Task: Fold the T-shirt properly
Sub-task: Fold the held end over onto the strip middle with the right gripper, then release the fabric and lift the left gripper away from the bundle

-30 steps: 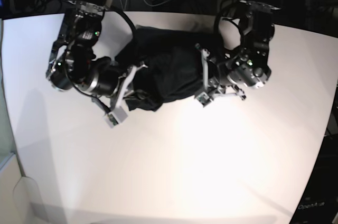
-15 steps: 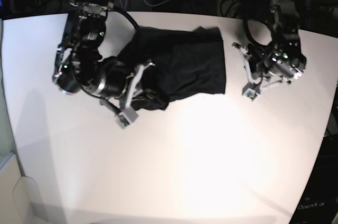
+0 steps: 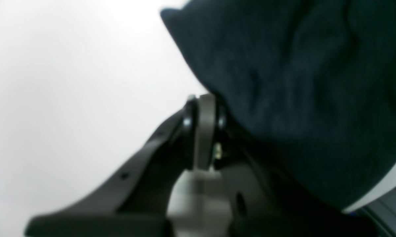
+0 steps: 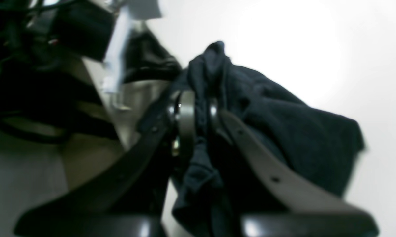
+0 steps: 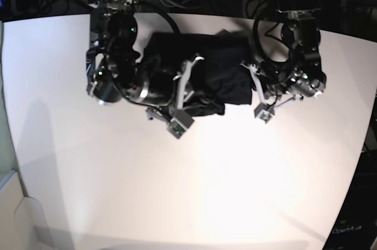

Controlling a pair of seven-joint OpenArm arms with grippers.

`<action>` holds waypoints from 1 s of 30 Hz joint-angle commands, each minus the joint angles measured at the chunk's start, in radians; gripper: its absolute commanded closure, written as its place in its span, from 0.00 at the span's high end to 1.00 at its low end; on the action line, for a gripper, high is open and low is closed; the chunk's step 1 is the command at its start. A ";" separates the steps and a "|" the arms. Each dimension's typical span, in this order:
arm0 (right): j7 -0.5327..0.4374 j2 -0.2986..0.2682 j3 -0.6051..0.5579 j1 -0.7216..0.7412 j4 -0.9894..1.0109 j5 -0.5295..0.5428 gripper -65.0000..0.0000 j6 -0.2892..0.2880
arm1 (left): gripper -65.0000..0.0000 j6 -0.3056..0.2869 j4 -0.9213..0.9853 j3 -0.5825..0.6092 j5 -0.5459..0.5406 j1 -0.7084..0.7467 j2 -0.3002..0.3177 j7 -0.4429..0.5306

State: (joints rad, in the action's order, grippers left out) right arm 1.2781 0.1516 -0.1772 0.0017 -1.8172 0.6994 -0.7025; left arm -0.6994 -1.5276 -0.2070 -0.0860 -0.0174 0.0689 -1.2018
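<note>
Base view: the T-shirt (image 5: pixel 203 76) lies bunched at the worktop's (image 5: pixel 194 185) far edge, narrower than a second ago, so the fold is progressing. Left wrist view: the left tool (image 3: pixel 203 131) is closed, empty, just beside the cloth. Right wrist view: the right tool (image 4: pixel 198 115) is clamped on a fold.

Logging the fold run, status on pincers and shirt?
Right pincer shut on shirt, fabric bunched between its fingers. Left pincer shut, empty, beside shirt edge. Shirt bunched on table. Nothing in the way.
</note>
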 commanded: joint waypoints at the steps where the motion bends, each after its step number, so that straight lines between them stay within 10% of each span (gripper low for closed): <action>1: -0.035 0.005 0.000 0.019 -0.011 0.030 0.01 0.004 | 0.02 0.001 -0.008 0.002 0.005 -0.011 -0.001 -0.016; 30: -0.274 0.005 -0.181 0.028 0.248 0.105 0.01 0.004 | 0.02 0.001 -0.159 -0.007 0.009 0.007 0.009 -0.060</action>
State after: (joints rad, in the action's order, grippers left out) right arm 1.0290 0.1452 -0.3531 0.0147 -1.5574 0.7742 -0.7017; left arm -0.6994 -1.6661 -0.2134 -0.0711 0.0002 0.0746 -1.2617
